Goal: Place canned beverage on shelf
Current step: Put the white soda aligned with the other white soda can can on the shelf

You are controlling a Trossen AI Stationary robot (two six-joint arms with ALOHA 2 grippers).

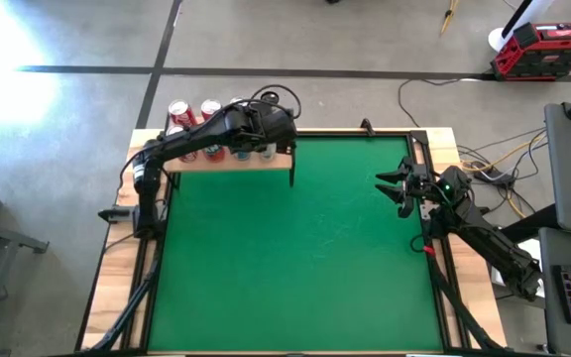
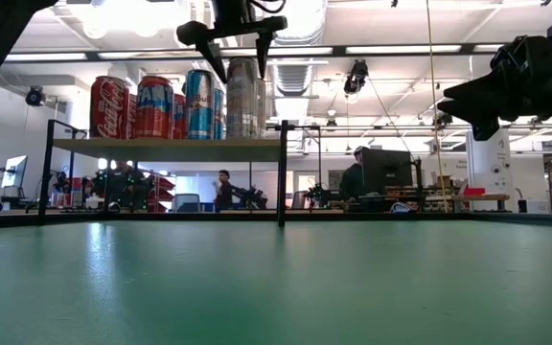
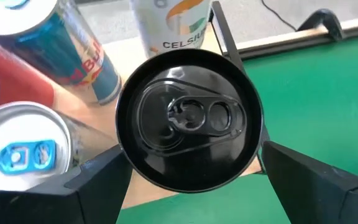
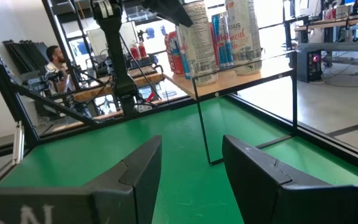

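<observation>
The shelf (image 2: 161, 149), a light-wood board on thin black legs, stands at the far left of the green mat (image 1: 295, 258). Several cans stand on it: red ones (image 2: 110, 105), a blue one (image 2: 199, 101) and a white Celsius can (image 3: 173, 25). My left gripper (image 2: 241, 67) is above the shelf's right end, shut on a silver can with a black top (image 3: 188, 118). That can stands upright with its base on the board. My right gripper (image 1: 390, 188) hangs open and empty over the mat's right side; it also shows in its own wrist view (image 4: 191, 155). My left gripper comes from above, pointing down. Its two fingers (image 2: 220, 67) stand against opposite sides of the silver can's upper wall (image 2: 242, 81), just below the black rim. The rim hides the fingertips in the wrist view. The can is upright, with its base on the shelf board.
A can with a blue tab (image 3: 23, 149) stands close beside the held can. The shelf's black right leg (image 2: 282, 172) reaches down to the mat. The mat stretches open toward the near edge. People sit at desks in the room beyond (image 2: 357, 177). Cables lie on the floor (image 1: 434, 89).
</observation>
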